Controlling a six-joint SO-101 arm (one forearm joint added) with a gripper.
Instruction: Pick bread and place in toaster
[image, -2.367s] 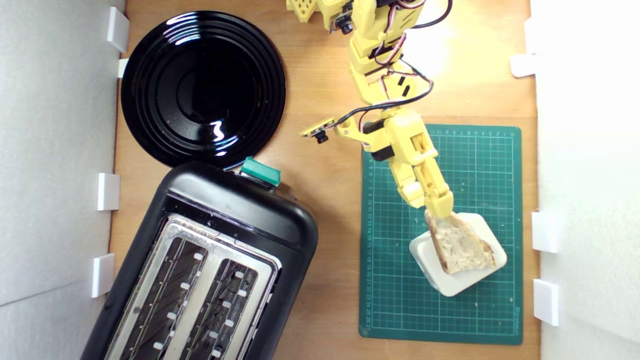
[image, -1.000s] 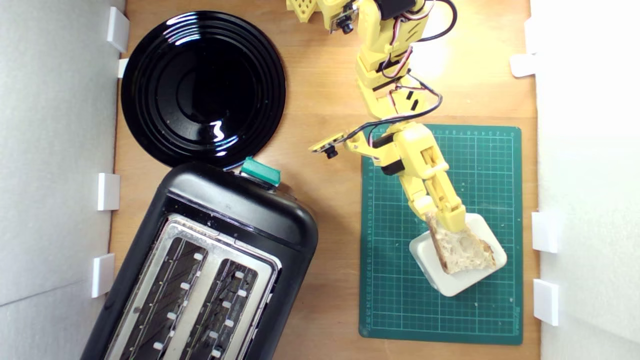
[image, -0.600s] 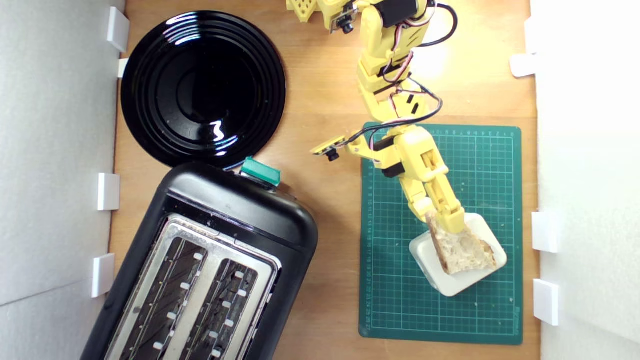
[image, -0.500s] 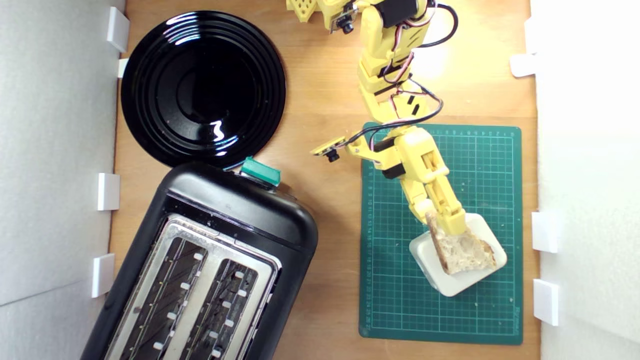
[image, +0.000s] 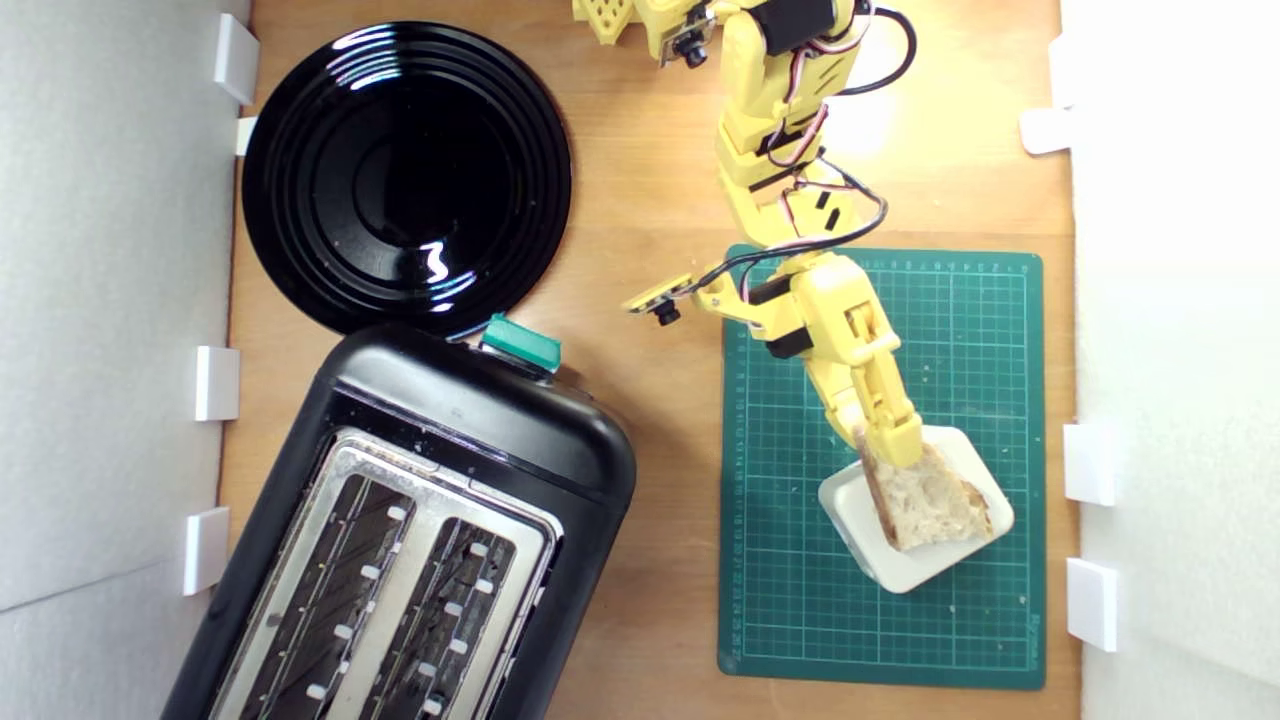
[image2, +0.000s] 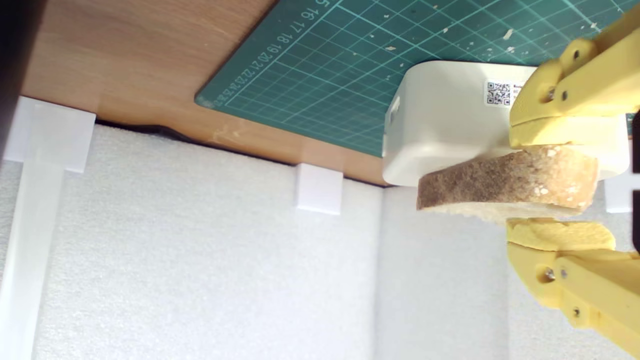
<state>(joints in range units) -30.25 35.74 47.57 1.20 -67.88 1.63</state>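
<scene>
Now the two yellow jaws are around the bread (image2: 505, 186), one at each face of the slice at its narrow end; in the wrist view the upper fingertip touches the slice, with a thin gap still showing between the lower one and the bread. The gripper (image: 885, 448) reaches the slice from the far side of the white block (image: 858, 522), on which the wedge lies.

Over the last couple of seconds the gripper has slid further along the slice and the jaws have drawn in. The bread has also tipped: in the exterior view its crumb face looks narrower than half a second ago, and its dark crust edge shows along the exterior view's left. In the wrist view the slice stands edge-on, and much of it juts past the block's edge. My reading is that the grasp is not yet made and the lift has not started, and the wide end may yet rest on the block.

The block sits on a green cutting mat (image: 790, 600) dusted with crumbs, on a wooden table (image: 660, 180). The toaster (image: 420, 530) stands well apart at the exterior view's lower left, both slots empty, its teal lever knob (image: 520, 344) near a black plate (image: 405, 175). White foam walls (image2: 200, 280) held by white brackets (image: 215, 383) close the table in.
</scene>
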